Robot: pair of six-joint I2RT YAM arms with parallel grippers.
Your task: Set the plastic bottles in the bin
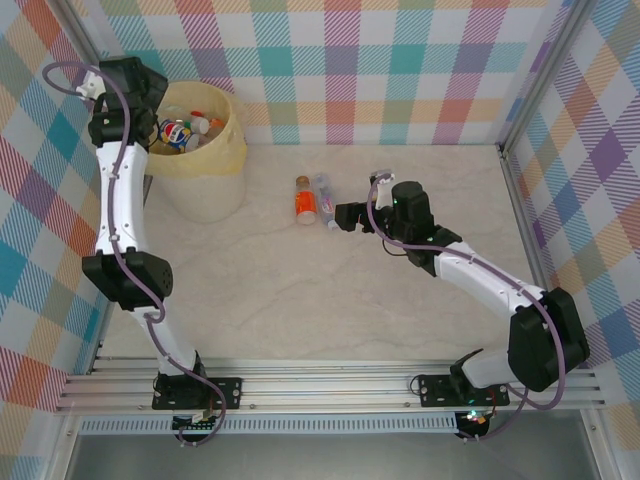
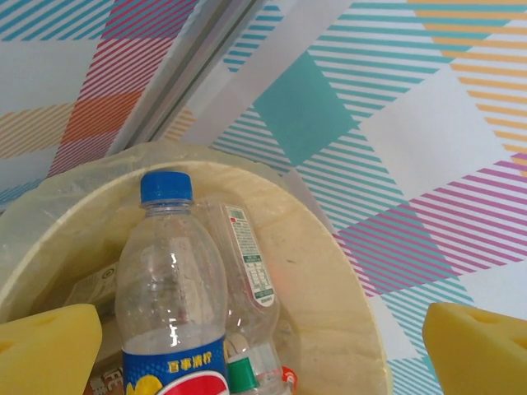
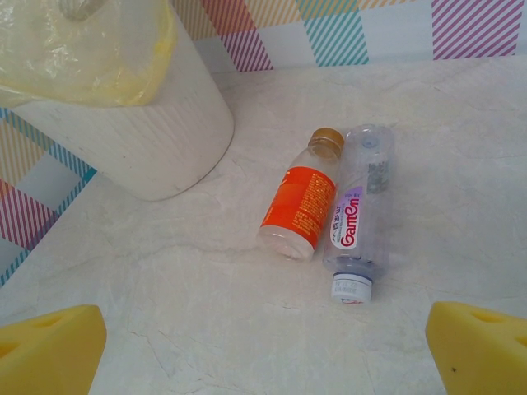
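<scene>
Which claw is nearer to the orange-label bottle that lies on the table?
Right. The right claw sits a short way from the orange-label bottle; the left claw hangs over the bin, farther away.

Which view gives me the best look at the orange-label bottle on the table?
Right wrist: the orange-label bottle lies close up, brown cap toward the wall, beside the clear bottle. Top external shows it small; left wrist looks into the bin.

The overhead camera looks down from behind on the whole table [image 1: 300, 300]. The left wrist one stares close into the bin [image 2: 329, 280]; the right wrist one, low, shares bin and table with it.
</scene>
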